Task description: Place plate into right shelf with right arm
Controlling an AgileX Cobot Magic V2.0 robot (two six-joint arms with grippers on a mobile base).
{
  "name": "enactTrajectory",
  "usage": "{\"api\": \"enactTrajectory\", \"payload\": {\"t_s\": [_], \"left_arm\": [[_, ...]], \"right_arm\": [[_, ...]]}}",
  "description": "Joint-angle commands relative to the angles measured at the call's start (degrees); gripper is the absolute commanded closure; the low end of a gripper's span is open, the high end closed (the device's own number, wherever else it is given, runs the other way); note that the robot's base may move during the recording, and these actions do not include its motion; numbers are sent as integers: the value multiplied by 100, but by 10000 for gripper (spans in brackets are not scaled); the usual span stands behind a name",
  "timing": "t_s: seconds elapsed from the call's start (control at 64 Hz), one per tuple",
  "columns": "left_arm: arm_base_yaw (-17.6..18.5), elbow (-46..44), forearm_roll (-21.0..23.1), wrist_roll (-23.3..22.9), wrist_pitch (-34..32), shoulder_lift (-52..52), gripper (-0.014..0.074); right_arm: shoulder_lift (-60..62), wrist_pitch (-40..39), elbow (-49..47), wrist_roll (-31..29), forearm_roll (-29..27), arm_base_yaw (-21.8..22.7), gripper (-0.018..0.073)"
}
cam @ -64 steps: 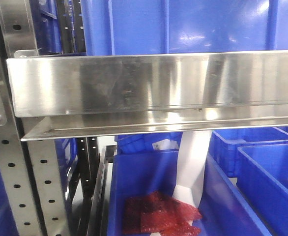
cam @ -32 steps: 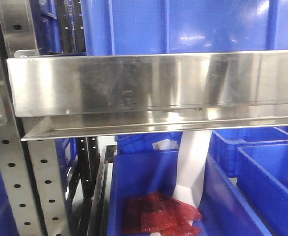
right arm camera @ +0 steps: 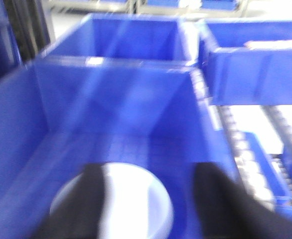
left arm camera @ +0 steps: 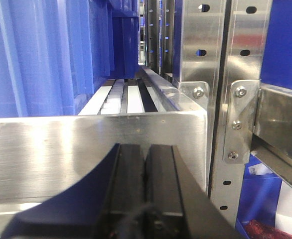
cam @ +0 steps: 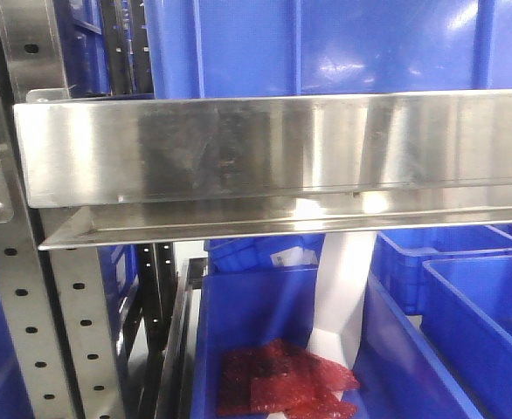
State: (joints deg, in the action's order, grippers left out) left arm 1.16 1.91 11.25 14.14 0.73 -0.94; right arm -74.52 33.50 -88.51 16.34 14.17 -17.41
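In the blurred right wrist view the white plate (right arm camera: 136, 199) lies low inside a large blue bin (right arm camera: 111, 94) of the right shelf. My right gripper (right arm camera: 151, 172) is open above it. Its left finger (right arm camera: 88, 199) crosses the plate's left part and its right finger (right arm camera: 213, 199) stands clear to the right of the plate. I cannot tell whether the left finger touches the plate. My left gripper (left arm camera: 146, 149) is shut and empty, close in front of a brushed-steel rail (left arm camera: 46, 144). The shelf's rail (cam: 273, 148) fills the front view, where neither the plate nor the arms show.
Perforated steel uprights (cam: 20, 314) stand at the left. Blue bins (cam: 326, 44) sit above and below the rail. The lower bin (cam: 247, 323) holds red bubble wrap (cam: 282, 380) and a white sheet (cam: 339, 288). More blue bins (right arm camera: 250, 59) lie to the right of the lower bin and a roller track (right arm camera: 255, 144) to its left.
The front view is almost unchanged. Only the reflections on the steel rail shift slightly.
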Motion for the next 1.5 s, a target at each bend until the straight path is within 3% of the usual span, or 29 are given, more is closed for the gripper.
{"api": "enactTrajectory", "payload": {"t_s": [0.0,0.141,0.422,0.625,0.859,1.359,1.484], "left_arm": [[-12,55,12,-14,-510,-63,643],[-12,55,12,-14,-510,-63,643],[-12,55,12,-14,-510,-63,643],[-12,55,12,-14,-510,-63,643],[-12,55,12,-14,-510,-63,643],[-12,55,12,-14,-510,-63,643],[-12,55,12,-14,-510,-63,643]], "right_arm": [[687,-253,166,-12,74,35,347],[1749,-375,1170,-12,74,35,513],[4110,-688,3807,-98,74,35,510],[5488,-781,5041,-162,74,35,510],[6270,-686,5585,-162,74,35,510],[6283,-673,5624,-162,74,40,510],[6283,-686,5774,-509,-115,116,510]]}}
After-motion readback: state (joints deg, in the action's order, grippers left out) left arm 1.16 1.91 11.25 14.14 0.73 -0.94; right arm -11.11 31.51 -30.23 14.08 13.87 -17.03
